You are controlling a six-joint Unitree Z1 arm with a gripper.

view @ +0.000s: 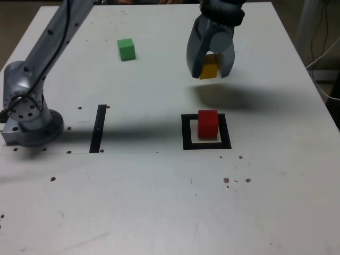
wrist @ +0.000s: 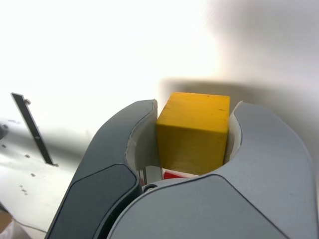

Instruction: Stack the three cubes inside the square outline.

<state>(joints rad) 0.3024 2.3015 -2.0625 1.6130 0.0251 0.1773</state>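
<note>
Yellow cube point(view: 210, 67) — between clamped fingers point(view: 194, 53)

White table point(view: 159, 202): green cube point(view: 126, 49), black strip point(view: 98, 128), square outline point(view: 187, 134) holding red cube point(view: 207, 124).

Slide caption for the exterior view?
Gripper carries yellow cube above table; red cube sits inside square outline.

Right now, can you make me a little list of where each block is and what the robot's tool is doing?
tool: tool shut on the yellow cube, lifted above the table
yellow cube: yellow cube clamped between the jaws, off the table
red cube: red cube sitting inside the square outline
green cube: green cube alone on the table, far side, toward the exterior view's left
stack so far: only the red cube in place
</note>
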